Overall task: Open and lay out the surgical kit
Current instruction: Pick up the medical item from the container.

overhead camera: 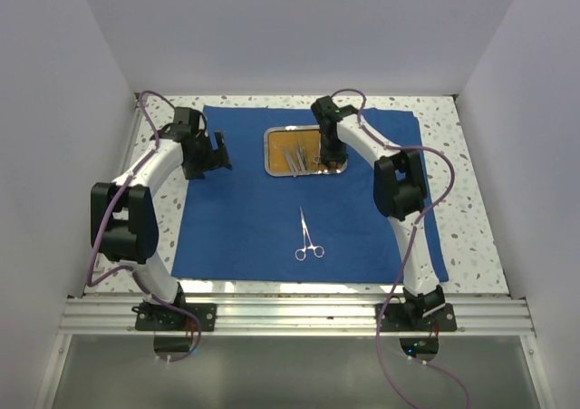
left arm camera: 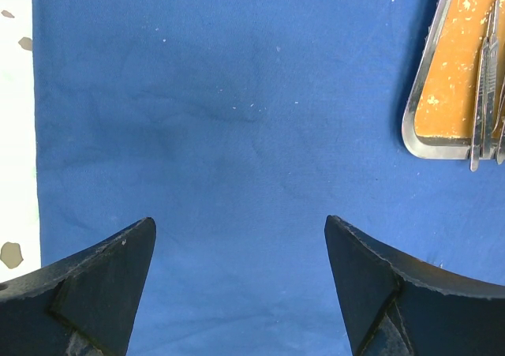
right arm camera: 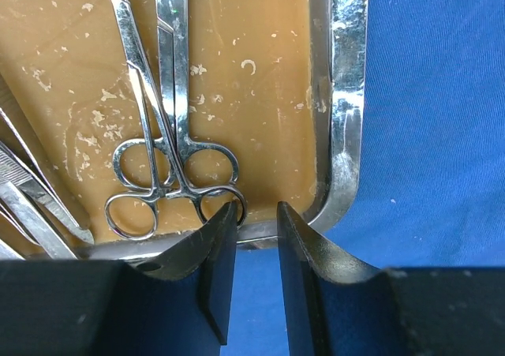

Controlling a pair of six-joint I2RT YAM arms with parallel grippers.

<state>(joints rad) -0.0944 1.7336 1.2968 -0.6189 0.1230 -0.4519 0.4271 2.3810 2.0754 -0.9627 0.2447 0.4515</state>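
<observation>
The royal-blue cloth wrap (overhead camera: 245, 228) lies opened flat over the middle of the speckled desk (overhead camera: 471, 228). The steel tray (overhead camera: 268, 150) sits on the cloth's upper centre in the top view. Several thin silver instruments (overhead camera: 294, 160) lie inside it on the orange-brown floor. One ring-handled forceps (overhead camera: 308, 237) is out on the cloth below the tray, well apart from it, with its rings toward the bottom of the frame.

In the right wrist view, two ring-handled instruments (right arm camera: 170, 135) lie side by side and overlapping in the tray (right arm camera: 347, 95), rings toward the lower edge. Tweezers (right arm camera: 31, 206) lie at the lower left. In the left wrist view, at the upper right corner, instrument tips (left arm camera: 483, 88) reach over the tray's rim (left arm camera: 414, 111).

The right claw (right arm camera: 256, 222) is at the tray's near rim. Its fingers are almost together, with only a slim gap and nothing seen clamped between them. The left fingertip (right arm camera: 225, 230) covers the edge of one ring.

The left claw (left arm camera: 239, 230) is over bare cloth left of the tray, its fingers wide apart and holding nothing. In the top view it (overhead camera: 213, 155) sits at the cloth's upper left.
</observation>
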